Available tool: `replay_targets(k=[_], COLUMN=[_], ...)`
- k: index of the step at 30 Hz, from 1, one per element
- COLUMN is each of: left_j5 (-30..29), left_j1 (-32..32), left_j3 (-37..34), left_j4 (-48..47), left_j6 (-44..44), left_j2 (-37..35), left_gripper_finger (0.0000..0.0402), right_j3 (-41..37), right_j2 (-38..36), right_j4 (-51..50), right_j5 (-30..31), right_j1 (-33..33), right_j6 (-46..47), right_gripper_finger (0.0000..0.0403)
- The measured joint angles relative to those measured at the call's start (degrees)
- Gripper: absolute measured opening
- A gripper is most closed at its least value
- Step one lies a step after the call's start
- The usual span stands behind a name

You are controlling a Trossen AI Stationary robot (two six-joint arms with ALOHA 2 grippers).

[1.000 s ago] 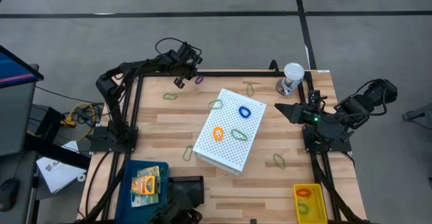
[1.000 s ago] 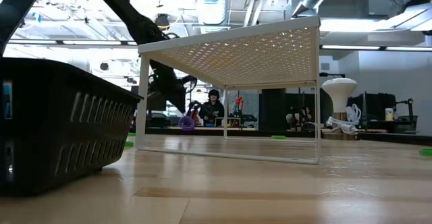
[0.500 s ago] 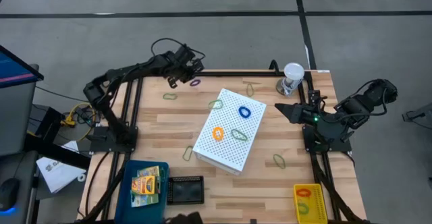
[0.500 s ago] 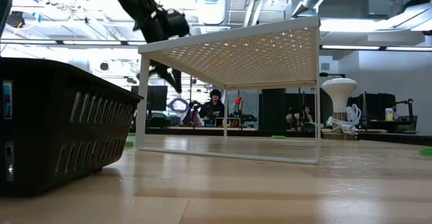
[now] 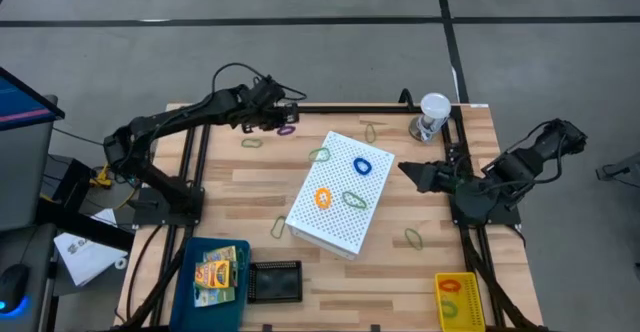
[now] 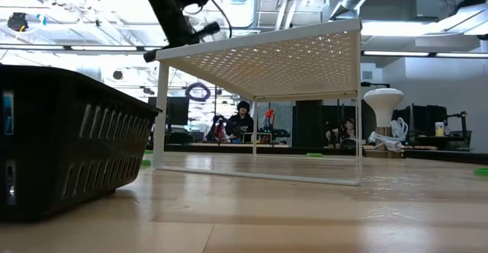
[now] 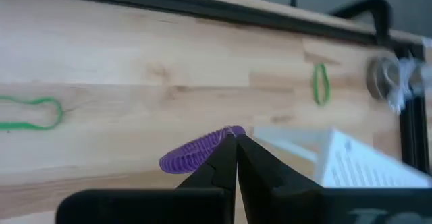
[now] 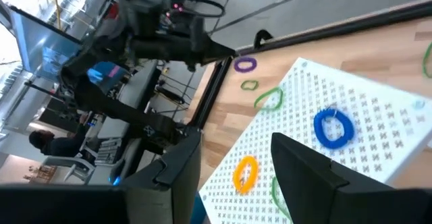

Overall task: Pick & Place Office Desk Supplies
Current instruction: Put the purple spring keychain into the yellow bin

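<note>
- Your left gripper (image 5: 284, 124) is raised over the far left of the table (image 5: 240, 187), fingers pressed together on a purple band (image 5: 287, 130); the left wrist view shows the band as a ribbed coil pinched at one end between the dark tips.
- In the low view that purple band (image 6: 198, 92) hangs in the air as a thin loop beyond the white shelf's corner.
- Your right gripper (image 5: 407, 169) waits at the table's right edge with its flat dark fingers spread, nothing between them.
- The white shelf has a perforated top on legs, tilted on the wood planks; on top lie a blue band (image 5: 362, 166), an orange band (image 5: 323, 198) and two green bands (image 5: 354, 200).
- More thin olive loops lie on the bare wood around it, one (image 5: 251, 143) just beside the left gripper.
- A blue tray (image 5: 190, 277) at the near left holds yellow crayon boxes (image 5: 220, 272); their print is too small to read.
- A yellow bin (image 5: 459, 301) sits at the near right corner.
- A lamp with a white top stands at the far right.
</note>
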Motion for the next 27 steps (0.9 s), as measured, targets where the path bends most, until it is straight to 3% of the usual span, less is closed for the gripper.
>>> replay_targets(k=[18,27], left_j5=[-4.4,-4.4], left_j1=[-24.3,-33.8], left_j3=[0.0,0.0], left_j4=[0.5,10.4], left_j6=[3.9,2.6], left_j2=[-6.0,-6.0], left_gripper_finger=[0.0,0.0], right_j3=[0.0,0.0], right_j2=[-1.5,-1.5], right_j4=[0.1,-0.2], right_j5=[6.1,6.0], right_j1=[4.3,4.3], right_j6=[2.4,2.4], right_gripper_finger=[0.0175,0.0175])
